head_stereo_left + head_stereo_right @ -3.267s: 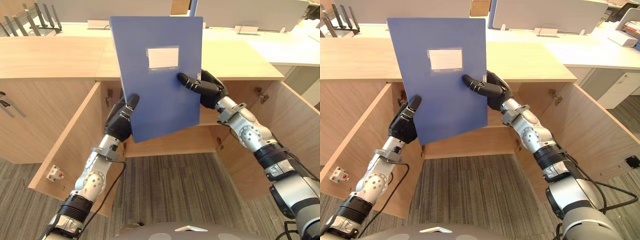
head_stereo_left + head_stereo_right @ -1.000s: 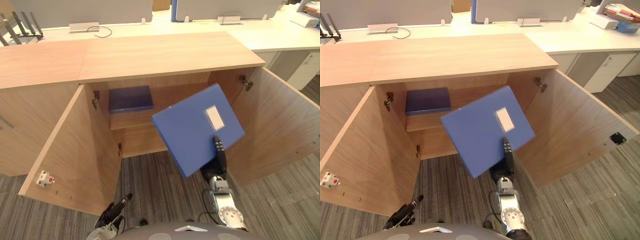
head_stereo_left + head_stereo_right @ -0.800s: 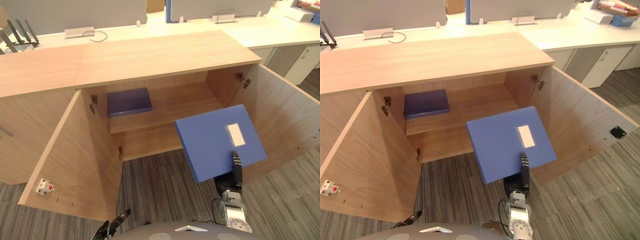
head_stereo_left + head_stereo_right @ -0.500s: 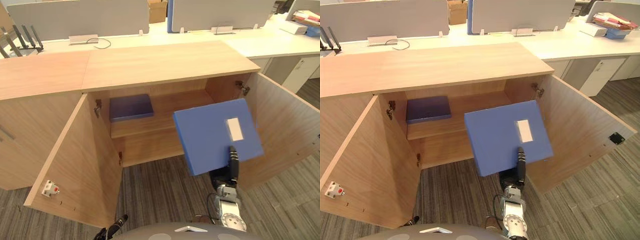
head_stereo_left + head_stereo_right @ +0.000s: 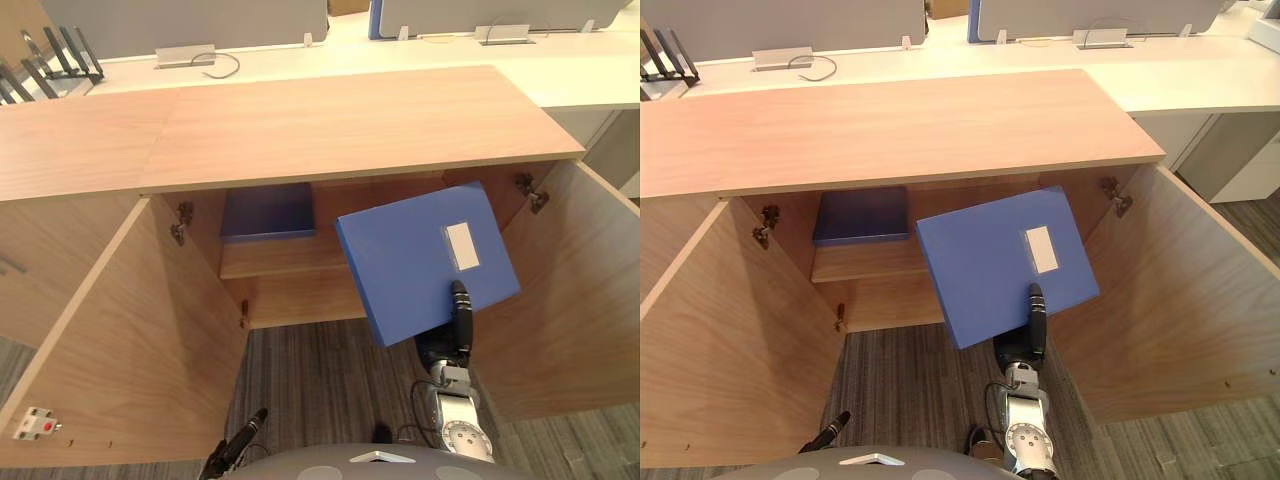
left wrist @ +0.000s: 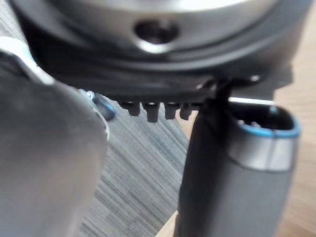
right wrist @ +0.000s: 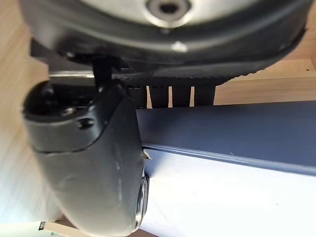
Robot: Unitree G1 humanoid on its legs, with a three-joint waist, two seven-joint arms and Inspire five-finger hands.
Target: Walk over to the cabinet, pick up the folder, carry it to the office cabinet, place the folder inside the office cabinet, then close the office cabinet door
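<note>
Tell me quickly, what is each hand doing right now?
Left hand: open, holding nothing, hanging low.
Right hand: shut on the blue folder, thumb across its front.

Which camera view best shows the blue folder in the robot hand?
The right eye view: the whole blue folder, label included, pinched by the right robot hand. The left eye view matches it; the right wrist view catches its edge, close up.
</note>
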